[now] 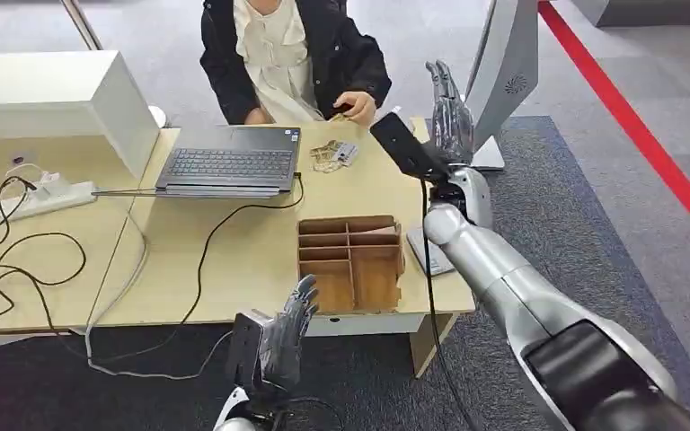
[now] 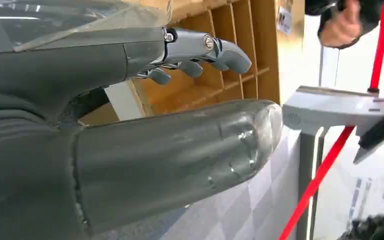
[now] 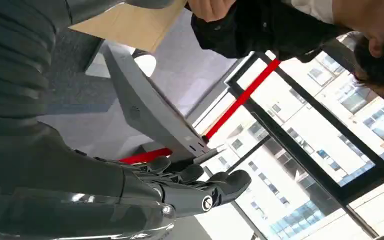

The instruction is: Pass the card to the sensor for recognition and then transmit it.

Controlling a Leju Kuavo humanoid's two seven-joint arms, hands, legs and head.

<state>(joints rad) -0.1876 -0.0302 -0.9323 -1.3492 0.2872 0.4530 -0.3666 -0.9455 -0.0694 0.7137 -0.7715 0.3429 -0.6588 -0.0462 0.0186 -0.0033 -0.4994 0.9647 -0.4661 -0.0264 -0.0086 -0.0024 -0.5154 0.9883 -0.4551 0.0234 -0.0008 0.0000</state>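
Left hand (image 1: 289, 334) is hanging just off the near edge of the desk (image 1: 234, 269), fingers loosely apart and holding nothing. Right in front of it sits the wooden organizer (image 1: 350, 262), compartments look bare from the head view except for a pale, thin item in the far right one.

Right hand (image 1: 449, 112) is raised up past the far right corner of the desk, fingers straight and spread, nothing in it as far as I can see. It's close beside the grey sensor stand (image 1: 503, 72), which rises from the floor just off the desk's far corner.

Now the cards (image 1: 334, 154): a small loose pile lying flat on the desk, just right of the laptop (image 1: 229, 166) and right under the person's hand (image 1: 356, 106), which looks like it's got something small pinched, too small to tell what. So the pile is nearer the right hand than the left, a bit inboard and lower than where that hand hovers; the left is well apart from it, with the organizer in between.

My guess on handling: a card is thin, light, stiffish and slick, and flat on the desk it's a pain to get under. Best bet is pinching it by the edges, or taking it from the person by a free end, leaving the face clear for the sensor.
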